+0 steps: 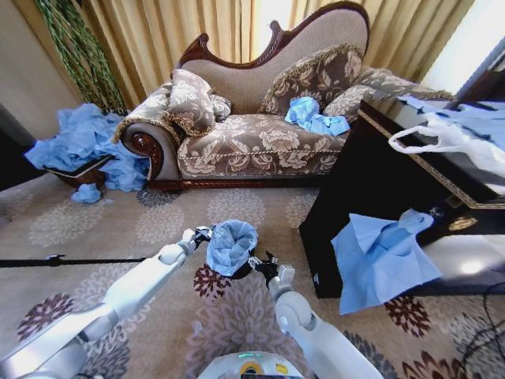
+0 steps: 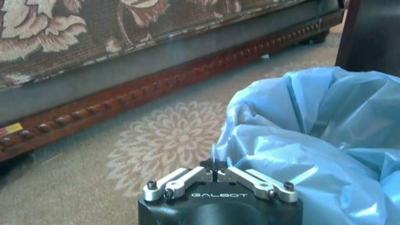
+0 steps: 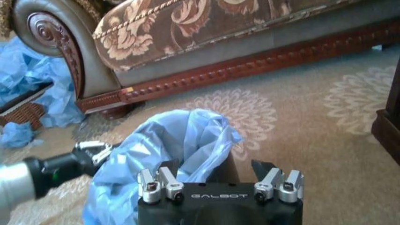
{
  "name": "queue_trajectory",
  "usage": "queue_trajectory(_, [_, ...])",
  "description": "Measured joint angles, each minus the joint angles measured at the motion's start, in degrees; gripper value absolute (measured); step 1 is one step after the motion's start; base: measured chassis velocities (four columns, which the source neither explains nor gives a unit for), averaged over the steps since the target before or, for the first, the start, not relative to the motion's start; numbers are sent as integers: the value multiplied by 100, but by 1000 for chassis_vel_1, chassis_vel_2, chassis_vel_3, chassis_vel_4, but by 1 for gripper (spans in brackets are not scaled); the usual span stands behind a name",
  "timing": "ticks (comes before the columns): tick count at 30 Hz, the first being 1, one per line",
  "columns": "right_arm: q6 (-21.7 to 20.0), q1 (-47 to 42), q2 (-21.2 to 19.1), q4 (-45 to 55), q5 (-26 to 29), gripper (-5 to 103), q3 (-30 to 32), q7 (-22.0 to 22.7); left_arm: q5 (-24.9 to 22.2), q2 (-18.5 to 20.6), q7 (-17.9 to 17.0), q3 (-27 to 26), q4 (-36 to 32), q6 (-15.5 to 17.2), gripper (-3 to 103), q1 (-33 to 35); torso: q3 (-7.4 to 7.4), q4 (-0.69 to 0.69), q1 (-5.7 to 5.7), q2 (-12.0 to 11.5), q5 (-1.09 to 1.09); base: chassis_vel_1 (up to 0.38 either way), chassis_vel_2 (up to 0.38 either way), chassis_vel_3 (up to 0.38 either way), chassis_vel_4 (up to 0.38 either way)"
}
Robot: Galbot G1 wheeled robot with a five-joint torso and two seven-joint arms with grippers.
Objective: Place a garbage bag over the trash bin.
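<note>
On the patterned carpet in front of the chaise sofa (image 1: pixel 260 134), the garbage bag (image 1: pixel 230 245) sits bunched over the trash bin (image 1: pixel 239 272) — only a sliver of black rim shows beneath the light-blue plastic in the head view. Left claw (image 1: pixel 198 234) is at the bag's left edge; in the left wrist view its fingers (image 2: pixel 216 174) are clenched together on a fold of the film at the bag's near edge. Right claw (image 1: pixel 261 264) sits at the bag's lower right, just beside the bin; in the right wrist view its jaws stand released, wide apart, with the bag's mouth (image 3: pixel 187 136) and a dark strip of bin wall between and just beyond them, nothing pinched. Judged step: spreading and seating the bag over the rim — the mouth is open and upward but still crumpled, and the right side looks loose rather than pulled down. Next move probably calls for the right claw to take the free edge on its side and draw it outward and down over the rim while the left holds its fold taut; thin film will slip or tear if tugged hard. Elsewhere: a heap of blue bags (image 1: pixel 83 146) left of the sofa, a flat blue bag (image 1: pixel 379 260) hanging off the dark bench (image 1: pixel 379 170), a white handled bag (image 1: pixel 450 138) on top.
</note>
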Motion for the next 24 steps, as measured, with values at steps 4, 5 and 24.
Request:
queue_trajectory(4, [-8, 171, 106, -140, -5, 74, -60, 58, 38, 65, 0, -91, -28, -5, 0, 90, -1, 1, 0, 0, 1, 0, 0, 0, 0])
queue_trajectory(5, [-13, 206, 141, -176, -14, 73, -93, 69, 38, 74, -9, -130, -53, -5, 0, 129, 0, 1, 0, 0, 1, 0, 0, 0, 0])
queue_trajectory(24, [-216, 697, 461, -1047, -510, 44, -421, 308, -151, -5, -242, -641, -211, -48, 0, 562, 0, 1, 0, 0, 1, 0, 0, 0, 0])
